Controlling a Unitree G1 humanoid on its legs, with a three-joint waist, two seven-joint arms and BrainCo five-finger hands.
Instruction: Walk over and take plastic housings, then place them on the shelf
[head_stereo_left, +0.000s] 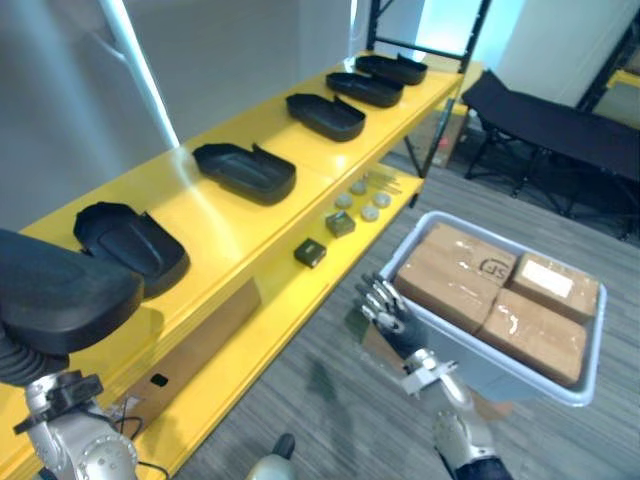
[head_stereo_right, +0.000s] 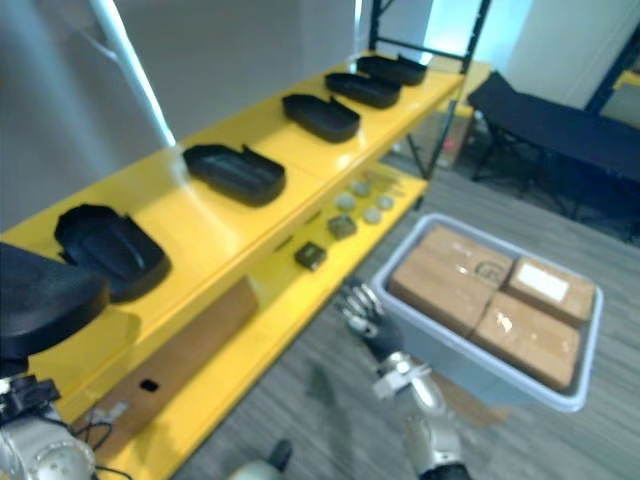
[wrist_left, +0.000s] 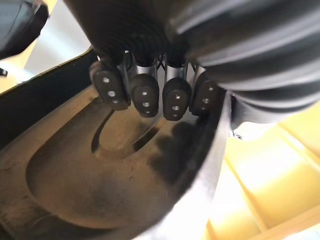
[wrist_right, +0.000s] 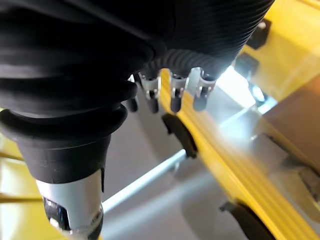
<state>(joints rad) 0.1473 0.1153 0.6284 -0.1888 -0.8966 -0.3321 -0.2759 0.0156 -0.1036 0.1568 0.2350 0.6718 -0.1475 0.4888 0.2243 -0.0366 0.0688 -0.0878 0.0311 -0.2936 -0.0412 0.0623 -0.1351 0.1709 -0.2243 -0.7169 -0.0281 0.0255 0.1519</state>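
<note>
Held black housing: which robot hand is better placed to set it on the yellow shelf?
Left. The left robot hand grips the black housing above the yellow shelf's near end; the right robot hand hangs empty beside the bin of cardboard boxes.

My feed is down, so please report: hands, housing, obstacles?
Left hand shut on housing, over shelf end. Right hand open, idle by bin. Another housing lies close beside.

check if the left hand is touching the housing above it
Touching. Left wrist view shows the left hand curled over the housing, fingertips pressed on its inner wall.
</note>
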